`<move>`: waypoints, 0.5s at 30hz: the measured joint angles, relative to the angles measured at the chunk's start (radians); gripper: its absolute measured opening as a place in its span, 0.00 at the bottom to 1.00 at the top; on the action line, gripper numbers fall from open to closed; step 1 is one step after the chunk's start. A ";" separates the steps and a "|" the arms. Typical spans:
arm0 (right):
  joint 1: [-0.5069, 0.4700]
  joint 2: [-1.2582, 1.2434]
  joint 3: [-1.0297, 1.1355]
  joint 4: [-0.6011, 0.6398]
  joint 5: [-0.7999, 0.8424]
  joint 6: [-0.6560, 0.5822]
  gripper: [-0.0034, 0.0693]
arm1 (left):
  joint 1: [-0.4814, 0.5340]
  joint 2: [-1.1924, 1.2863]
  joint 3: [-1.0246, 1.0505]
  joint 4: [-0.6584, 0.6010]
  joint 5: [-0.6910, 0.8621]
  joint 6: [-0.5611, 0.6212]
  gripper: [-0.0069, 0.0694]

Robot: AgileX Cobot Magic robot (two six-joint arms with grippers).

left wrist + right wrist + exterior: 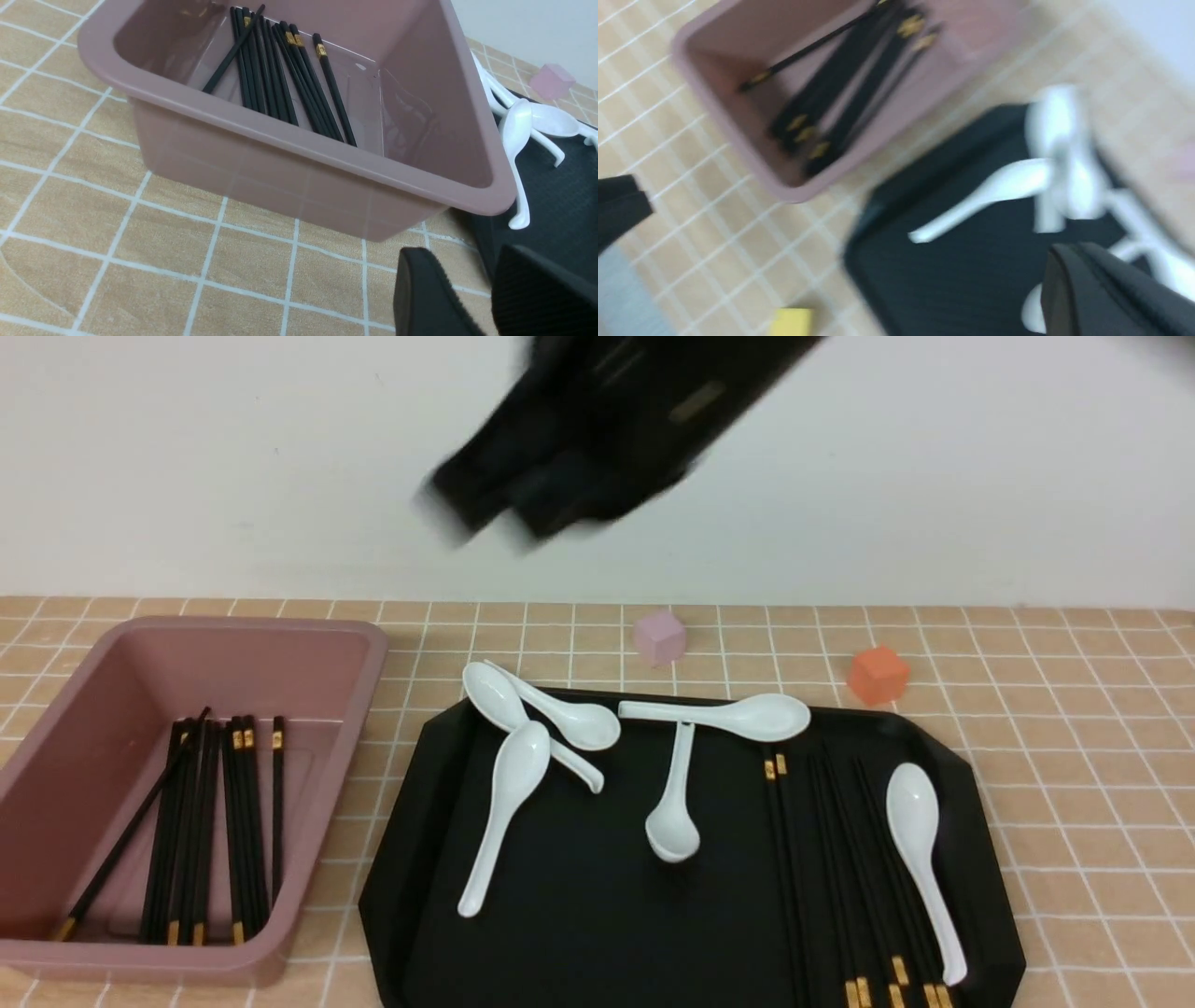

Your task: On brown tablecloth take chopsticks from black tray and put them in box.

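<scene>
**Chopsticks split between box and tray; both end effectors empty**

On the bench, the brown tablecloth carries a pink box on the robot's left and a black tray just beside it, towards the middle and right. A bundle of chopsticks lies on the floor of the box, side by side and running front to back. One loose chopstick lies aslant across them. More chopsticks, the tray chopsticks, lie on the right part of the tray, with their gold bands at both near and far ends. A white spoon lies just beside them on the right. Five other spoons are spread over the tray's far and middle parts, some crossing each other.

A small pink cube and an orange cube sit on the cloth beyond the tray. The right wrist view shows a yellow block, too blurred to describe further.

The right end effector is a dark blur high above the far side of the tray. In its wrist view its fingers stand wide apart with nothing between them.

The left end effector is near the box's corner and the tray's edge. Its fingers are a narrow gap apart and hold nothing.
</scene>
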 joint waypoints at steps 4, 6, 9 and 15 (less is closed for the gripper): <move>0.000 -0.187 0.091 -0.018 0.004 0.008 0.03 | 0.000 0.000 0.000 0.000 0.001 0.000 0.40; 0.000 -0.332 0.220 -0.024 0.005 0.009 0.03 | 0.000 0.000 0.000 0.000 0.001 0.000 0.40; 0.000 -0.492 0.441 -0.026 -0.063 0.012 0.03 | 0.000 0.000 0.000 0.000 0.001 0.000 0.40; 0.000 -0.793 1.008 -0.046 -0.515 0.014 0.03 | 0.000 0.000 0.000 0.000 0.000 0.000 0.40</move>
